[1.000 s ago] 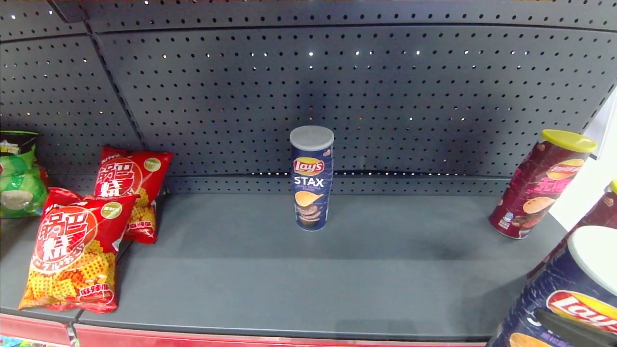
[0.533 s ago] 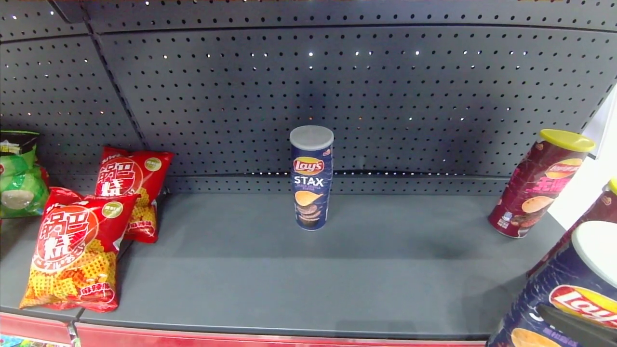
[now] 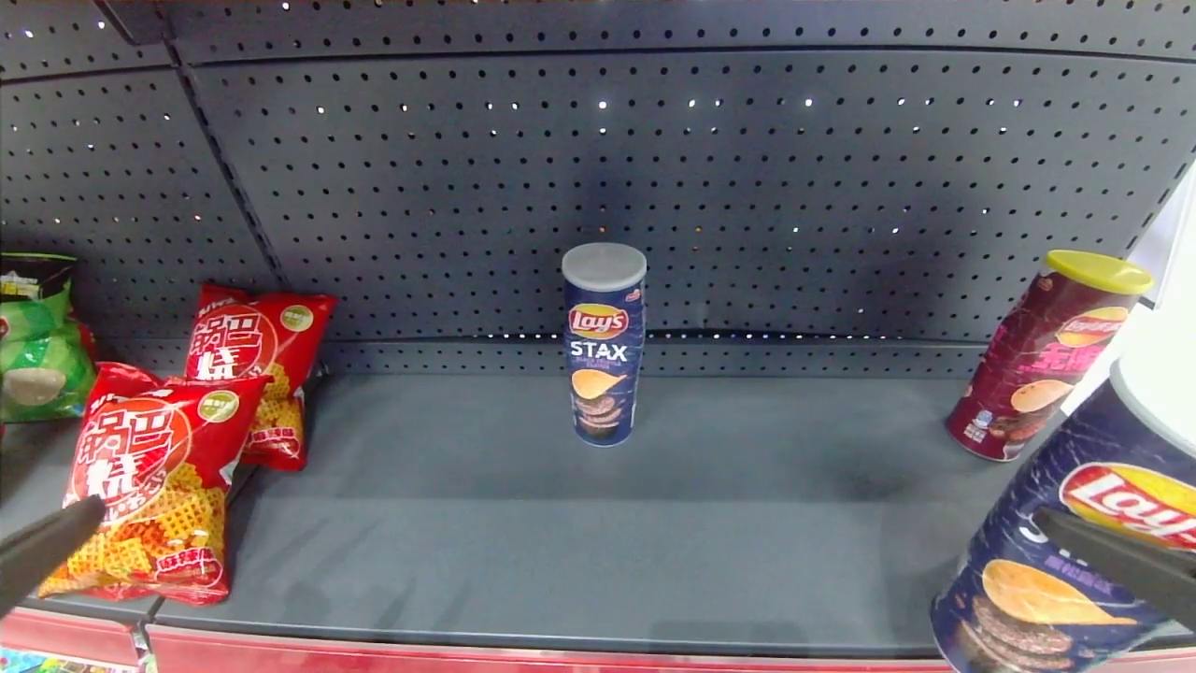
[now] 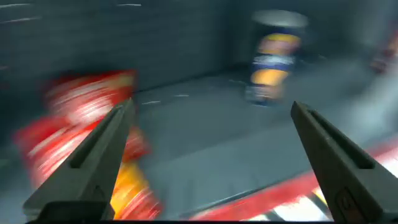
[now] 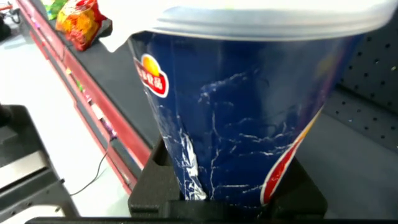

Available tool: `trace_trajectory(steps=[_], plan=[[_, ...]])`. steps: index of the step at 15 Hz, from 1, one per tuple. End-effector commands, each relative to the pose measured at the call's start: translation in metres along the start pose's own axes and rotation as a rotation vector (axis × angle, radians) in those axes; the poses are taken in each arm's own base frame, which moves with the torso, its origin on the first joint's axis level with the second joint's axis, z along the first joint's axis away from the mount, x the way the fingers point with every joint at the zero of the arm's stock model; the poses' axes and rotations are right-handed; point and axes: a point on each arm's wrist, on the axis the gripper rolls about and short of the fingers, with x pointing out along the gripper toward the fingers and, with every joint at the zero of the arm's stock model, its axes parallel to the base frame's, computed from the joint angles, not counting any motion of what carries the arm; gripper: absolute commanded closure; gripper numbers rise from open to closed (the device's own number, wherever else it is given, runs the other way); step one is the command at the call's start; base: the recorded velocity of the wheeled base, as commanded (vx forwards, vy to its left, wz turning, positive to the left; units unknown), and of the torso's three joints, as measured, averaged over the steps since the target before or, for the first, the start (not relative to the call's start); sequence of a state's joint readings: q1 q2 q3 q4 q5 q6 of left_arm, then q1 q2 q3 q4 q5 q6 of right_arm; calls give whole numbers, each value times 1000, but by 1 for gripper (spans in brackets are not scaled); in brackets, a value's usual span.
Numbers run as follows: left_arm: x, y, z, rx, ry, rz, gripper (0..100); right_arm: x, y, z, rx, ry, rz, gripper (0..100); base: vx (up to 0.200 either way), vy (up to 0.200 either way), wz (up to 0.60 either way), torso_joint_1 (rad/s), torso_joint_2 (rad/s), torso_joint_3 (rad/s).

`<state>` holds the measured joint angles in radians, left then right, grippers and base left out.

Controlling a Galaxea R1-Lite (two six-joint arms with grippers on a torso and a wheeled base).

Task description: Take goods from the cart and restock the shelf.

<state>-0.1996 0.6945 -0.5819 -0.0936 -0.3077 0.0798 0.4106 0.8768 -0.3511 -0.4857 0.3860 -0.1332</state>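
Note:
A blue chip can [image 3: 1056, 523] with a white lid hangs tilted at the shelf's front right corner, with my right gripper [image 3: 1089, 551] shut on it. One dark finger [image 3: 1121, 565] crosses its label. Up close, the same can [image 5: 236, 118] rises out of the gripper's base. A matching blue can [image 3: 604, 346] stands upright at the back middle of the grey shelf board [image 3: 561, 542]. My left gripper [image 4: 212, 106] is open and holds nothing, in front of the shelf's left part, facing the standing can [image 4: 273, 59]. One of its fingers [image 3: 47, 547] shows beside the front red bag.
Two red snack bags [image 3: 140, 486] [image 3: 257, 374] and a green bag [image 3: 33, 346] lean at the left. A maroon can with a yellow lid [image 3: 1046, 360] stands at the back right. A perforated back wall [image 3: 654, 187] closes the shelf; a red strip [image 3: 467, 654] edges its front.
My right gripper has lifted the blue can, so its bottom now shows and it covers the second maroon can. A left gripper finger has come into view at the lower left.

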Motion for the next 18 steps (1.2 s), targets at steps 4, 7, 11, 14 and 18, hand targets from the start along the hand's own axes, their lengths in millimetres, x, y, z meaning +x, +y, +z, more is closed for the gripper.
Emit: trace_trajectory(steps=[4,7,11,14,18], plan=[[177,62,-43,116,121,-369,0,21,-10,11,11,22,-2,100,0,0,0,0,0,0],[197,58,-53,53,154,-397,0,29,-15,19,8,16,-11,100,0,0,0,0,0,0],[267,75,-64,85,75,-446,0,46,-20,13,31,67,1,100,0,0,0,0,0,0],[297,73,-68,102,44,-490,0,54,-24,18,30,66,2,100,0,0,0,0,0,0],[332,60,-75,114,23,-545,0,59,-25,15,41,83,7,100,0,0,0,0,0,0]])
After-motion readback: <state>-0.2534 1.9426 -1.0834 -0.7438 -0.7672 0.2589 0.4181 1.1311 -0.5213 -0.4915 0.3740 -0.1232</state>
